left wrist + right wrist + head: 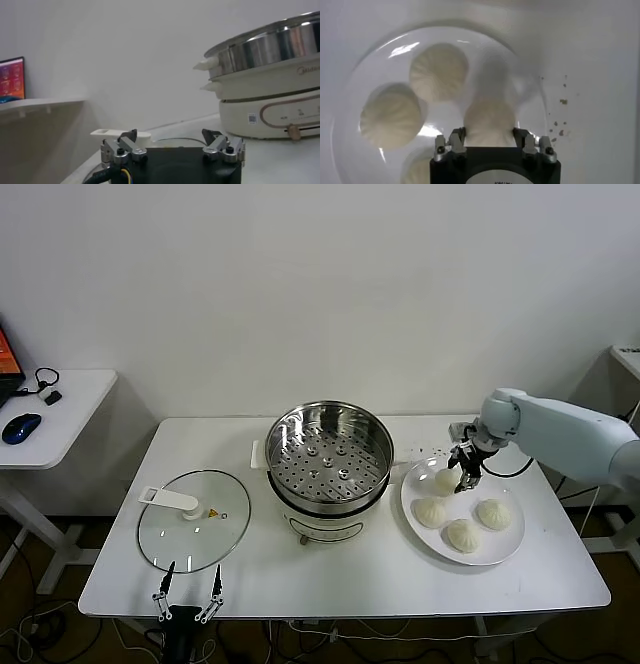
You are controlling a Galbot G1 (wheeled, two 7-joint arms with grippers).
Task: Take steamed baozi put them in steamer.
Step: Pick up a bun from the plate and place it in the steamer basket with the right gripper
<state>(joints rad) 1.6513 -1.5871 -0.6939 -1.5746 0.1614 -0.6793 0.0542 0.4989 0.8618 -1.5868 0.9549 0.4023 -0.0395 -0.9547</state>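
Right hand (pixel 465 467) grips one pleated, matte cream steamed baozi (pixel 446 481) between its fingers, over the glossy round white plate (pixel 508 546) beside the steamer (pixel 330 456). Three more buns lie on that plate. The steamer is polished steel with a perforated tray; left hand (pixel 189 587) idles open at the tabletop's (pixel 350 579) near edge.

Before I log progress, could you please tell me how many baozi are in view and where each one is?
4 small white pleated baozi, none in the steel steamer: one between the right gripper fingers, three on the white plate. None appears hidden.
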